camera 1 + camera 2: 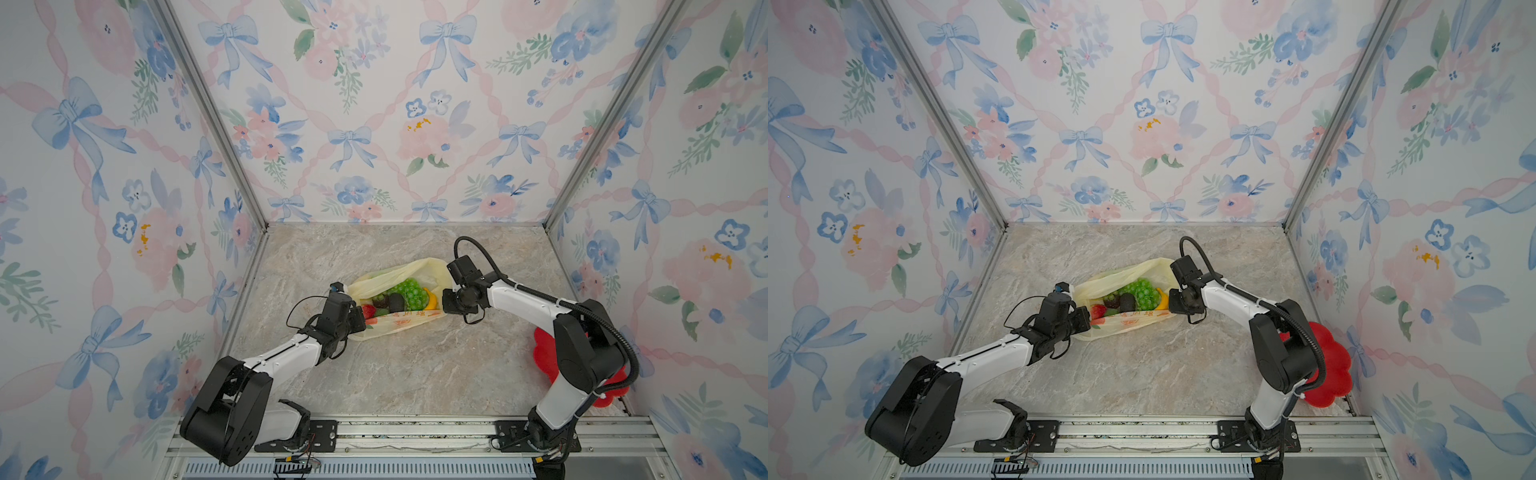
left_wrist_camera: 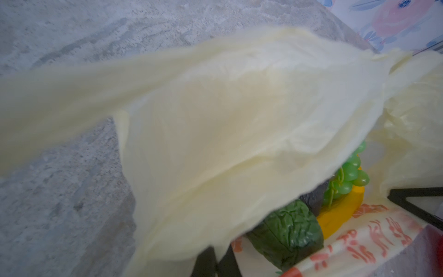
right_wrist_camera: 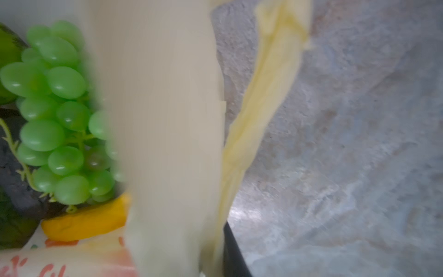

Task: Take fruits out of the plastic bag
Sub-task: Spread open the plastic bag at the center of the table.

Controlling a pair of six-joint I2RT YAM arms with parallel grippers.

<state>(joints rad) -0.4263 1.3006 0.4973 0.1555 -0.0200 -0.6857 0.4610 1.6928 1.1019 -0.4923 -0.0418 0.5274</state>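
The plastic bag [image 1: 400, 323] [image 1: 1128, 323] lies mid-table with its mouth spread wide. Inside it I see a green grape bunch [image 1: 411, 293] [image 3: 60, 120], a yellow banana [image 1: 432, 301] [image 2: 335, 217], a red strawberry [image 1: 368, 311] [image 1: 1098, 311], a dark avocado [image 1: 395, 302] and a bumpy green fruit [image 2: 290, 232]. My left gripper [image 1: 360, 321] [image 2: 217, 261] is shut on the bag's pale film [image 2: 215, 120] at its left end. At the right end my right gripper [image 1: 446, 301] [image 3: 213, 259] is closing on the film [image 3: 167, 120]; only one dark finger [image 3: 231, 251] shows.
A red flower-shaped plate [image 1: 544, 357] [image 1: 1335, 365] lies at the table's right edge, partly behind my right arm. Marble tabletop [image 1: 415, 374] stretches in front of the bag. Floral walls close in the left, right and back.
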